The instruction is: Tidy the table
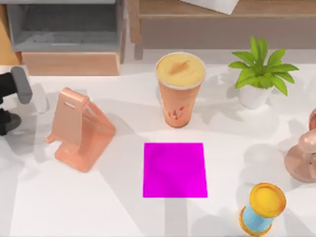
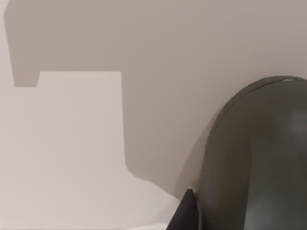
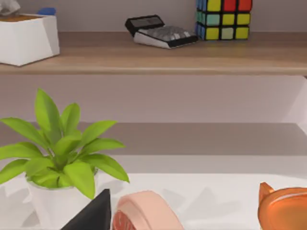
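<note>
On the bench [image 1: 74, 207], a full orange cup [image 1: 179, 89] stands behind the magenta mat [image 1: 175, 170]; the left gripper [image 1: 12, 101], whose opening cannot be told, sits at the left edge.

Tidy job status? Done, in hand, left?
Done: nothing visibly. In hand: nothing; left arm sits at the table's left edge. Left: phone stand, drink cup, potted plant, yellow-topped spool and a pink object at the right edge stand around the bare magenta mat.

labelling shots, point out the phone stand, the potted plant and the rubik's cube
phone stand [image 1: 79, 131], top view, on its slanted back plate
potted plant [image 1: 261, 69], top view, on its leaves
rubik's cube [image 3: 223, 19], right wrist view, on its front face
</note>
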Motion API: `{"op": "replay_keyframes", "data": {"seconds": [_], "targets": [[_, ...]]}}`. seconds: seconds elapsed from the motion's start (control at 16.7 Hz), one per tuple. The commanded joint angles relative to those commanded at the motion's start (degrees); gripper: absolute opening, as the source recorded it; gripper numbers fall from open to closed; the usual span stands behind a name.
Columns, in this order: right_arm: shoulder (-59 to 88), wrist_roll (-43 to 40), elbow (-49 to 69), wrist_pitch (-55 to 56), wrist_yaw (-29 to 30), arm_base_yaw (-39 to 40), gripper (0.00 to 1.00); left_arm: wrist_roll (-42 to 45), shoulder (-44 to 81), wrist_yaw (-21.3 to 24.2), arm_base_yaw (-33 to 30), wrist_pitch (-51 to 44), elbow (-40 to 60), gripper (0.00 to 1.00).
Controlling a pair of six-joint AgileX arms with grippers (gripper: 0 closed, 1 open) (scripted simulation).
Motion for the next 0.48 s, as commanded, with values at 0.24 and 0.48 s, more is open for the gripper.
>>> {"op": "replay_keyframes", "data": {"seconds": [0.24,0.48], "targets": [[0.0,0.0,0.0,0.0,0.0,0.0,1.0,0.0,0.0,0.0,0.0,0.0,0.0,0.0],[0.0,0.0,0.0,0.0,0.0,0.0,1.0,-0.08,-1.3,0.16,-0.19,-1.45,1.07,0.0]]}}
